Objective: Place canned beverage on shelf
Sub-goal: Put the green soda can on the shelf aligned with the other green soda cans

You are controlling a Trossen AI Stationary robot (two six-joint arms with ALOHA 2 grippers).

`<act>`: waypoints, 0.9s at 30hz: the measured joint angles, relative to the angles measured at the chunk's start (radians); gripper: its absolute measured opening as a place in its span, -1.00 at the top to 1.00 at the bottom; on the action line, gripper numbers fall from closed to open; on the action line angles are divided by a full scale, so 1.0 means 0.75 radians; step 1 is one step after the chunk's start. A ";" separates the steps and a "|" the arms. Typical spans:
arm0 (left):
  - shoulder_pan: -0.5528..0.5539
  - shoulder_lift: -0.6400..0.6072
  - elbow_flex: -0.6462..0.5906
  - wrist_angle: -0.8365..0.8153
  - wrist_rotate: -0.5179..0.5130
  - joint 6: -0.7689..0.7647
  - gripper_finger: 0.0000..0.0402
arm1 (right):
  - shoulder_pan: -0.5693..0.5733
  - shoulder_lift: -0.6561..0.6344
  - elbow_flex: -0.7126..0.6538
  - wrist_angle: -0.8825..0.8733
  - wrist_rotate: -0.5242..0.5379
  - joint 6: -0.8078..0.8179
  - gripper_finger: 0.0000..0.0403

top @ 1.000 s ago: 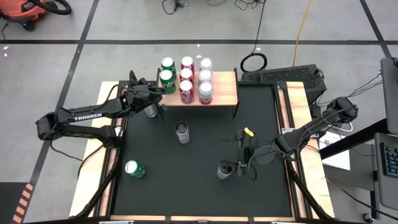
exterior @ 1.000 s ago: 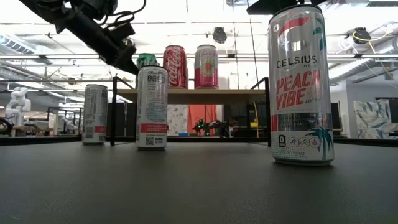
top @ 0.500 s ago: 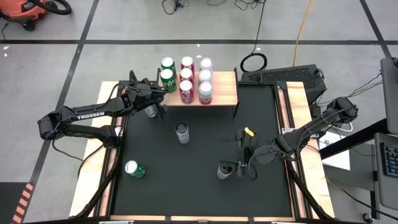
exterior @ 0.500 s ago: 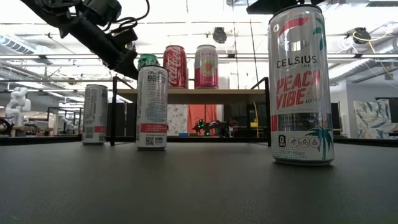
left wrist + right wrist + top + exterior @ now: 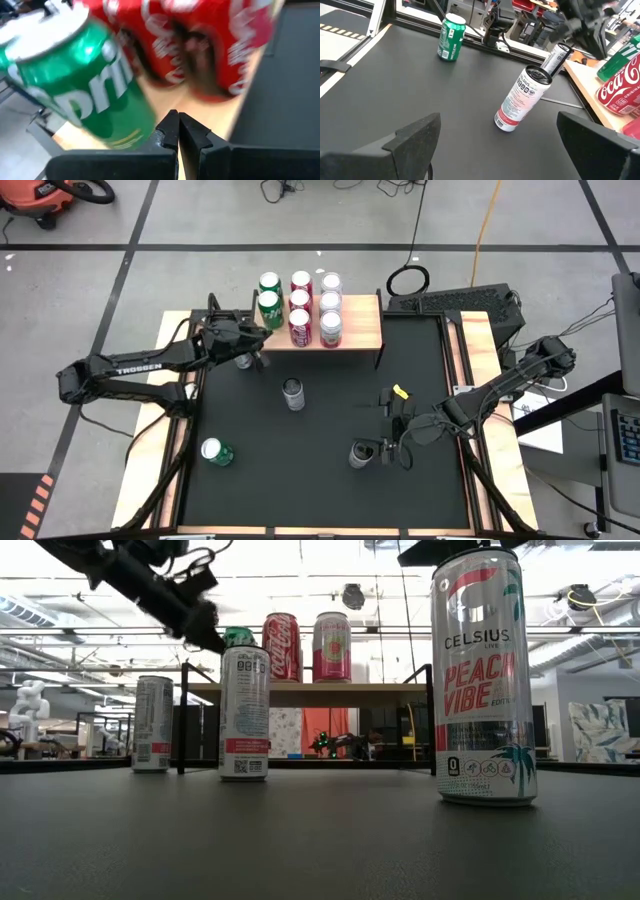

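Observation:
The wooden shelf (image 5: pixel 360 325) stands at the mat's far edge and carries several upright cans: green, red and pink. My left gripper (image 5: pixel 178 120) is shut and hovers at the shelf's front left corner, right beside the nearer green can (image 5: pixel 85 85). My right gripper (image 5: pixel 388 442) is open with nothing between its fingers. It hovers above the mat's near right part, over the tall Celsius peach can (image 5: pixel 483 675). That can stands upright on its base and does not show in the right wrist view. My left gripper points its shut fingertips (image 5: pixel 170 125) slanting down at the lower side of the green can (image 5: pixel 142 127), coming from the table's left. Whether they touch the can I cannot tell. The can stands upright on the shelf.
Other cans stand upright on the black mat (image 5: pixel 320 490): a silver one (image 5: pixel 293 393) mid-mat, a green one (image 5: pixel 215 450) near left, and a slim one (image 5: pixel 243 360) under my left arm. The shelf's right third is bare wood.
My left gripper, still shut, has risen a little beside the green can at the shelf's left end. No can has moved.

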 joint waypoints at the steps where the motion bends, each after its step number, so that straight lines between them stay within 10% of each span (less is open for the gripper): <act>1: -0.034 -0.018 0.013 -0.023 -0.020 -0.010 0.96 | 0.000 0.000 0.000 0.001 0.000 0.001 -0.87; 14: -0.634 -0.200 0.058 -0.417 -0.352 -0.324 0.96 | 0.000 0.000 0.000 0.002 -0.001 0.135 -0.87; 27: -1.125 -0.198 0.207 -0.775 -0.219 -0.730 0.92 | 0.097 0.000 0.000 0.067 -0.001 0.239 -0.87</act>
